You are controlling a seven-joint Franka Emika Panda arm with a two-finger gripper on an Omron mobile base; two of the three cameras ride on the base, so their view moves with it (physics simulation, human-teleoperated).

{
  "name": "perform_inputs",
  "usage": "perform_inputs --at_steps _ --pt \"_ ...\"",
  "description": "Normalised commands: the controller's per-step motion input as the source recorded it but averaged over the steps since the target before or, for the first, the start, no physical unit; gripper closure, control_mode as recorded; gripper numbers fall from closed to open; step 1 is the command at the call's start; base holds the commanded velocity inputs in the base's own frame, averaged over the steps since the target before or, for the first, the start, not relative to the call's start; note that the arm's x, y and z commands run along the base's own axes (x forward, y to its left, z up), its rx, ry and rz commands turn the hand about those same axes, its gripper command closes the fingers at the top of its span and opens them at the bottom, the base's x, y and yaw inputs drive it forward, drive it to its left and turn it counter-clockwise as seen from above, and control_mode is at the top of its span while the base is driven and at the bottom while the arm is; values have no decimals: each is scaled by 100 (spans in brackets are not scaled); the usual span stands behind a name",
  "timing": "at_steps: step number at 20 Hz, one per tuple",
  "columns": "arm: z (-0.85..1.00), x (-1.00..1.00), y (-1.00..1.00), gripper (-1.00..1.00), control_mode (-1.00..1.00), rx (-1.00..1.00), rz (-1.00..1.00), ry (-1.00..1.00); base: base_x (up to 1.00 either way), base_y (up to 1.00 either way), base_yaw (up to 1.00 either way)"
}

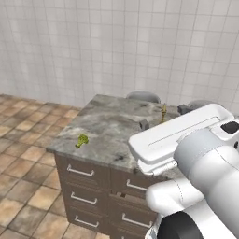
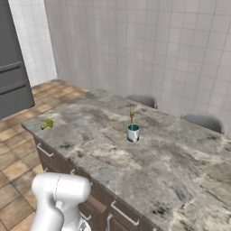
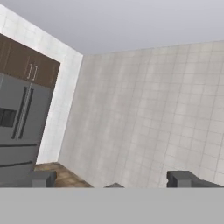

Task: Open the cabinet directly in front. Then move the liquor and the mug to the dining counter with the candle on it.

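Note:
The mug (image 2: 133, 132), white with a teal inside, stands upright on the dining counter (image 2: 180, 171). The candle (image 2: 131, 115) in its golden holder stands right behind the mug. In the left base view the candle (image 1: 164, 112) shows on the dining counter (image 1: 107, 126) beyond my hand. My gripper (image 1: 164, 117) hangs above the counter's near side, tilted up toward the tiled wall. In the hand view the gripper (image 3: 111, 178) is open wide, and between the fingertips (image 3: 41, 178) there is only the wall.
A green broccoli floret (image 1: 82, 140) (image 2: 47, 124) lies near the counter's left end. Two grey chair backs (image 2: 143, 100) (image 2: 203, 121) stand behind the counter. A grey fridge (image 3: 19, 127) stands at the left with dark brown cabinets (image 3: 26, 63) above it.

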Motion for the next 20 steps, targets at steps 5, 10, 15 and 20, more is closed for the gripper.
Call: perform_inputs --at_steps 5,10,15,20 --pt "0 0 0 -100 100 0 0 0 100 -96 -6" --pt "0 0 0 -100 100 0 0 0 75 -100 -25" --pt "0 0 0 -100 100 0 0 0 7 -49 -95" --pt "0 0 0 -100 100 0 0 0 38 -1 -91"
